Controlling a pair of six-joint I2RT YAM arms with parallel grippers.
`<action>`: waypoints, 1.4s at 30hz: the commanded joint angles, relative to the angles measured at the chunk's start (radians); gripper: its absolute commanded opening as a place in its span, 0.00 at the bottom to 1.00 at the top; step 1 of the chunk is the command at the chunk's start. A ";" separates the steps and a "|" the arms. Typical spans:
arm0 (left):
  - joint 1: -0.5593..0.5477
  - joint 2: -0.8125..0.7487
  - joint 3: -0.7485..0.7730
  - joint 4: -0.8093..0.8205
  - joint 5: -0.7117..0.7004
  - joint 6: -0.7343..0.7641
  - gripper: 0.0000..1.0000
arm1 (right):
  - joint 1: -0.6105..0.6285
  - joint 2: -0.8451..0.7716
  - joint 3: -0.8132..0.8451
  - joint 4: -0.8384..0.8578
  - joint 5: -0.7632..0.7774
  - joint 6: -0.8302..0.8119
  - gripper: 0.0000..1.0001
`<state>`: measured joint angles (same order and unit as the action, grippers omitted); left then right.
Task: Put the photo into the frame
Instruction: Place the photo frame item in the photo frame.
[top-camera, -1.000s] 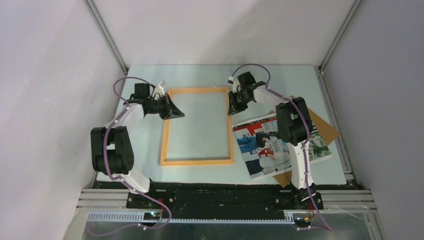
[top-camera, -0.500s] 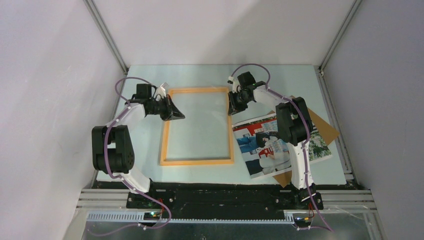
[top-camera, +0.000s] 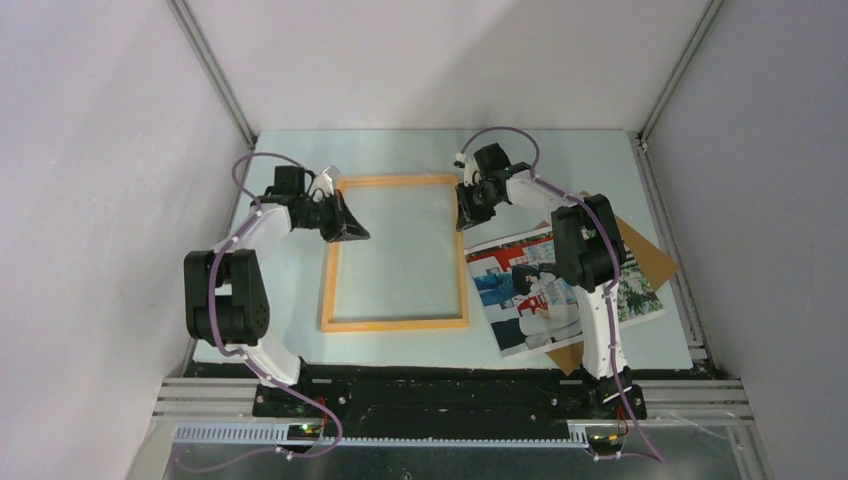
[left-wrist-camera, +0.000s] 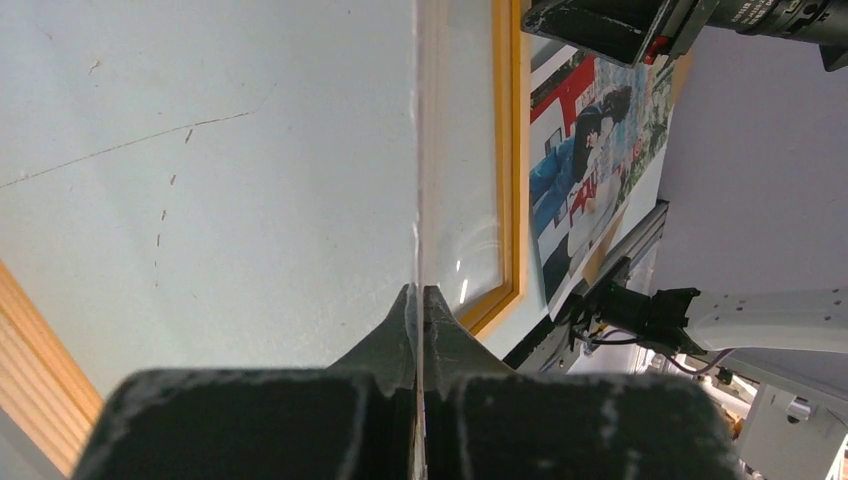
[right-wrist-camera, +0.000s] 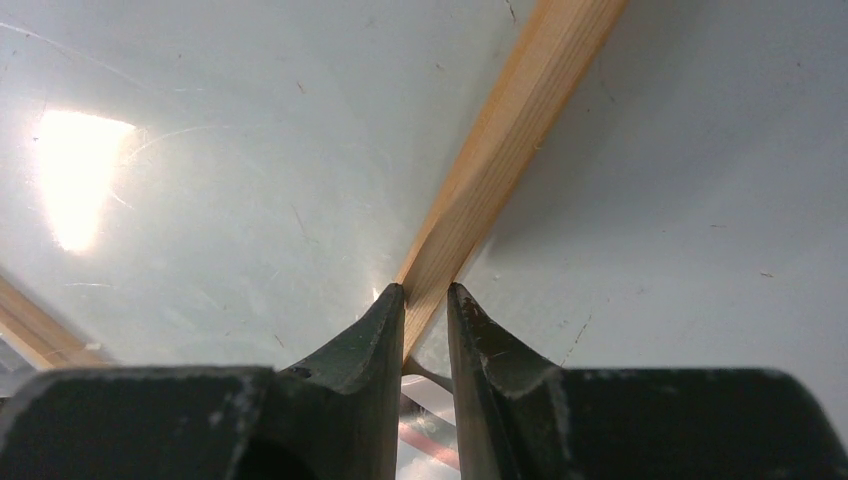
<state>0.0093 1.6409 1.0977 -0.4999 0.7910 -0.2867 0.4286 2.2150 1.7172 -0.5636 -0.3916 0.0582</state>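
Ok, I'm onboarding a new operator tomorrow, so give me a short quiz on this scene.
1. Which hand grips a rail of the frame?
2. True or false: the photo lies inside the frame.
3. The left hand pinches: A the photo, B a clear pane, C nothing?
Key: 1 the right hand; 2 false, it lies beside the frame; 3 B.

1. You have a pale blue-green table mat (top-camera: 290, 290), marked with fine scratches and one bright glare patch.
2. At your right a brown backing board (top-camera: 648, 252) lies flat, skewed to the mat edge, with only its corners showing.
3. A clear pane (left-wrist-camera: 455, 150) shows nearly edge-on in the left wrist view.
4. White walls (top-camera: 100, 150) with aluminium rails (top-camera: 213, 72) enclose you.
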 joint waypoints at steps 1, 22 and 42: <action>-0.038 0.012 0.049 -0.086 0.087 0.019 0.00 | 0.030 -0.001 0.004 -0.007 0.044 -0.041 0.25; -0.056 0.049 0.136 -0.202 0.140 0.070 0.00 | 0.033 0.000 -0.002 -0.012 0.055 -0.055 0.23; -0.063 0.037 0.158 -0.272 0.150 0.094 0.00 | 0.035 0.009 0.002 -0.016 0.060 -0.056 0.22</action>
<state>-0.0113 1.6852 1.2282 -0.6880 0.8536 -0.2073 0.4355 2.2101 1.7184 -0.5720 -0.3653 0.0330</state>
